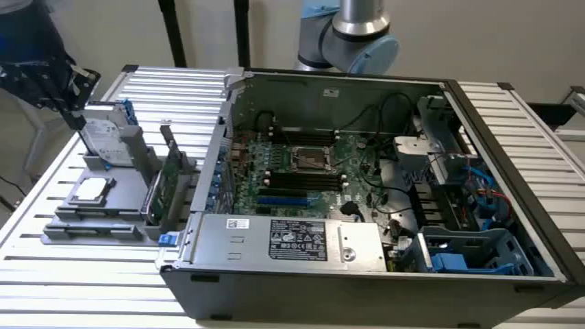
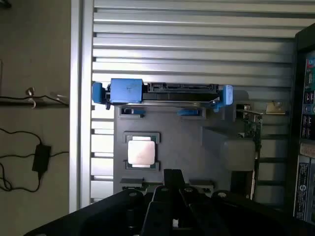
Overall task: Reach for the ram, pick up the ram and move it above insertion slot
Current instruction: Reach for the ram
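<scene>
The end effector (image 1: 46, 79) is a dark, angular piece. It hangs high over the far left corner of the desk (image 1: 82, 288), above the left end of the fixture (image 1: 101, 229). It is closed. In the wrist view its black body (image 2: 172, 196) covers part of the near edge of the fixture.

The desk is made of long ribbed aluminium slats with a dull silver shine. The fixture is a flat block of matte gray plastic with raised ridges and pockets.

- **Far end:** a silver hard drive (image 1: 103, 140) stands on its edge in a bright blue plastic carrier.
- **Middle:** a square processor (image 1: 93, 190) with a pale metal lid lies flat in a pocket.
- **Right side, just beside the case:** a tall green expansion card (image 1: 164, 181) stands upright.

The ram (image 2: 132, 183) seems to be the thin strip, slightly green, that stands on its long edge in the near holder of the fixture. It is partly hidden behind the end effector, and nothing grips it.

To the right lies the open computer case (image 1: 366, 301), a gray metal box. Inside is a green motherboard (image 1: 311, 157) with long, narrow black memory slots (image 1: 302, 181). Near them is a smooth silver power supply (image 1: 283, 240) with a dark label. The arm (image 1: 358, 31), a round gray and light blue tube, rises behind the far wall of the case.
</scene>
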You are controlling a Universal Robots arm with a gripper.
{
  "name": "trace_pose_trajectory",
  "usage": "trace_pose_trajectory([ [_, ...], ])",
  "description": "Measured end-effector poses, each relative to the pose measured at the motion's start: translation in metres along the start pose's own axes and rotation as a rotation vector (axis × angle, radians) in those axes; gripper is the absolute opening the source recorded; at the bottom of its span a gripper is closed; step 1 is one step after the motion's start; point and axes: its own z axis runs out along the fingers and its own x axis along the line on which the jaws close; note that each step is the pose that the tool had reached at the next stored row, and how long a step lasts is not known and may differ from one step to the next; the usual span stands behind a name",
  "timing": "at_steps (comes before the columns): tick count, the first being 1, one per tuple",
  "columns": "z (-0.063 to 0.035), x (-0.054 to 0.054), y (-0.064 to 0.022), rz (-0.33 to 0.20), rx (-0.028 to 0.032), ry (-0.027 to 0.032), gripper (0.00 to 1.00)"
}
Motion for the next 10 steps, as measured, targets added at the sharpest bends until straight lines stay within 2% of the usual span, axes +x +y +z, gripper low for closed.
trace_pose_trajectory([
  [10, 0.0, 0.0, 0.0, 0.0, 0.0, 0.0, 0.11],
])
